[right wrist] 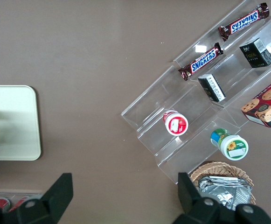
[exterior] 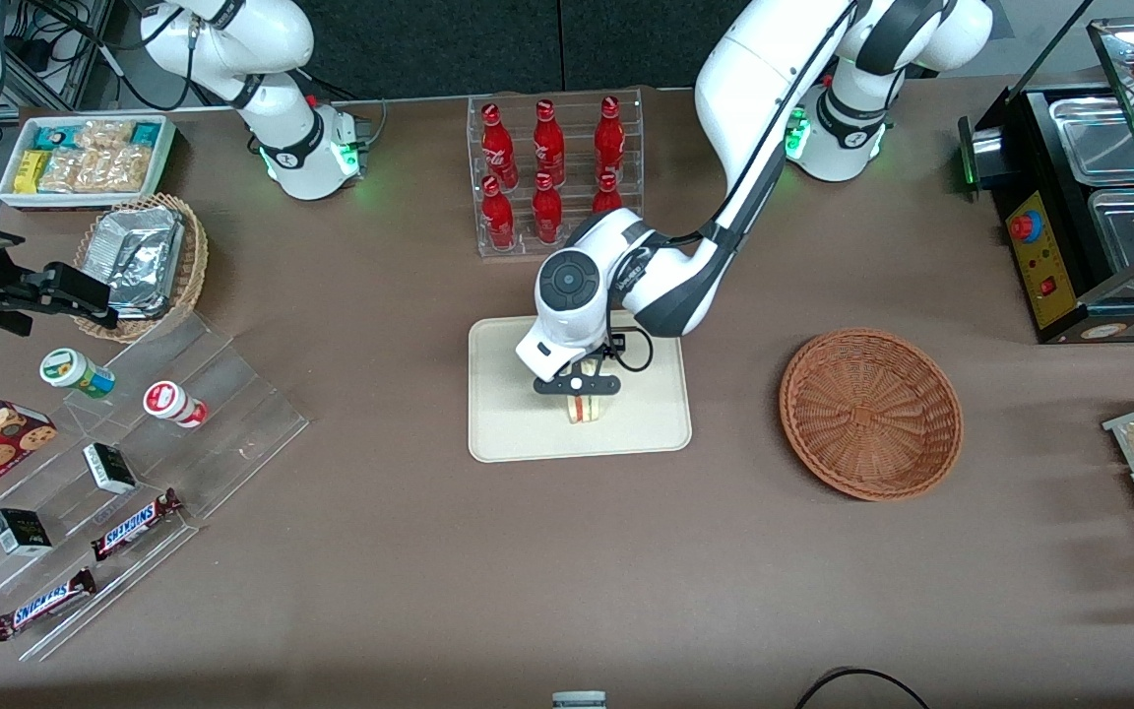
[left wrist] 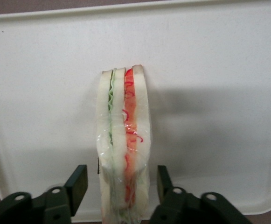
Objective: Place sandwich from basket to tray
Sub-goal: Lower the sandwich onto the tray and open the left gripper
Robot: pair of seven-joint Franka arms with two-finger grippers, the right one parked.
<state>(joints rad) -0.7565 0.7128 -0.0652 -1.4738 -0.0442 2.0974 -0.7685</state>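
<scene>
The sandwich (exterior: 584,408) stands on its edge on the cream-white tray (exterior: 508,433), in clear wrap, with red, white and green layers showing (left wrist: 124,140). My left gripper (exterior: 579,387) is right over it. In the left wrist view the gripper (left wrist: 122,184) is open: both fingers (left wrist: 76,184) stand apart from the sandwich with a gap on each side. The tray's bare floor (left wrist: 210,93) lies all around the sandwich. The reddish-brown wicker basket (exterior: 870,412) sits empty beside the tray, toward the working arm's end of the table.
A clear rack of red bottles (exterior: 552,172) stands farther from the front camera than the tray. A tan basket of foil packets (exterior: 146,261), a white snack box (exterior: 85,158) and clear shelves with snacks (exterior: 124,473) lie toward the parked arm's end. A black food warmer (exterior: 1089,207) stands at the working arm's end.
</scene>
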